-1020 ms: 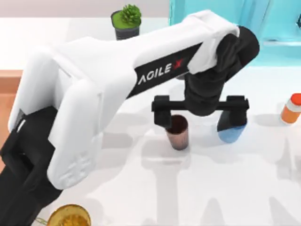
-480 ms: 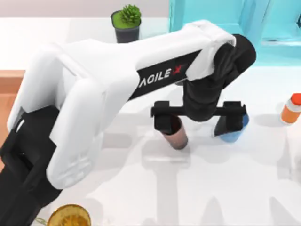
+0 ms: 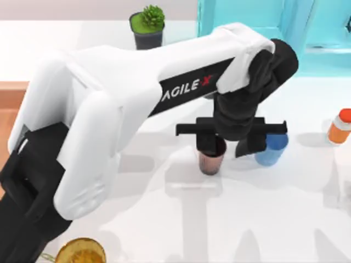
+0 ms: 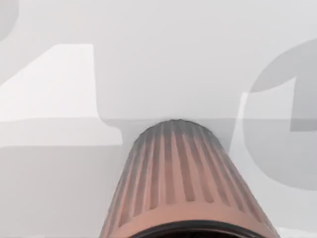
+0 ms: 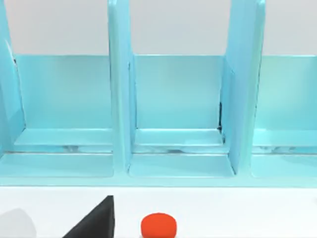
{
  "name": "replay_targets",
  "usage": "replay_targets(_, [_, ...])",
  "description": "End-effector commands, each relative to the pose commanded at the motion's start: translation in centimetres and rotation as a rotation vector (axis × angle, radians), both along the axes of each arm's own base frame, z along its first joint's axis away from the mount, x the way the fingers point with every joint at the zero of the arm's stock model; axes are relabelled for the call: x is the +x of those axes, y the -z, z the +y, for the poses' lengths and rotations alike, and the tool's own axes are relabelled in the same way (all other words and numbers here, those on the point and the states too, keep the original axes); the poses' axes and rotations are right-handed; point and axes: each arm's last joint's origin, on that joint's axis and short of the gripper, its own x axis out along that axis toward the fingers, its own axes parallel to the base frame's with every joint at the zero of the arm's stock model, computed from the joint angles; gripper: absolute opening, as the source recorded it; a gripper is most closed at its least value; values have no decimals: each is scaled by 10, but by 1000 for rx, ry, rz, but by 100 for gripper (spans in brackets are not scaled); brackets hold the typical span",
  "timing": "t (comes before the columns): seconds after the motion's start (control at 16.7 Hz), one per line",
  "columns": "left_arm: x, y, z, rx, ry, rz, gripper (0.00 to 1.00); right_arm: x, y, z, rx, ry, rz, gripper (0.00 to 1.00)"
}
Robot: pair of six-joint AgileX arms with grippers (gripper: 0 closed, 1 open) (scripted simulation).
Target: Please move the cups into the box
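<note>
The reddish-brown cup [image 3: 211, 160] stands upright at mid-table, and its ribbed wall [image 4: 173, 183] is close in the left wrist view. My left gripper [image 3: 226, 147] hangs over it with the fingers drawn partway in, not yet shut on it. The blue cup [image 3: 270, 151] stands just to the right, beside the right finger [image 3: 247, 148] and apart from it. The orange-tan box [image 3: 8, 96] lies at the table's left edge, mostly hidden under my left arm.
A dark pot with a green plant [image 3: 148, 24] stands at the back. A light-blue shelf frame [image 3: 247, 13] [image 5: 173, 114] fills the back right. An orange-capped bottle [image 3: 340, 127] [image 5: 158, 225] is at the right edge, and a yellow round object [image 3: 80, 252] at the front left.
The left gripper's fingers have closed partway from wide apart over the reddish-brown cup. The right finger has left the blue cup, now uncovered.
</note>
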Motion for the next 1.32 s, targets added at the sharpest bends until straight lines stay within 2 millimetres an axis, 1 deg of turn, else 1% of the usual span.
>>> replay_targets(0.18, [0,0,0,0,0,0,2,0,0,0,0,0,0,100])
replay_targets(0.24, [0,0,0,0,0,0,0,0,0,0,0,0,0,100])
replay_targets(0.72, [-1,0,-1,1,4,0,0,0,0,0,0,0,0,100])
replay_targets(0.84, [-1,-3,3,7,11,6,0,0,0,0,0,0,0,100])
replay_targets(0.9, [-1,-9,9,13,18,10,0,0,0,0,0,0,0,100])
replay_targets(1.02, [1,-31,29,17,22,13,0,0,0,0,0,0,0,100])
replay_targets(1.2, [2,-73,69,9,13,6,0,0,0,0,0,0,0,100])
replay_targets(1.32, [1,-92,90,5,7,4,0,0,0,0,0,0,0,100])
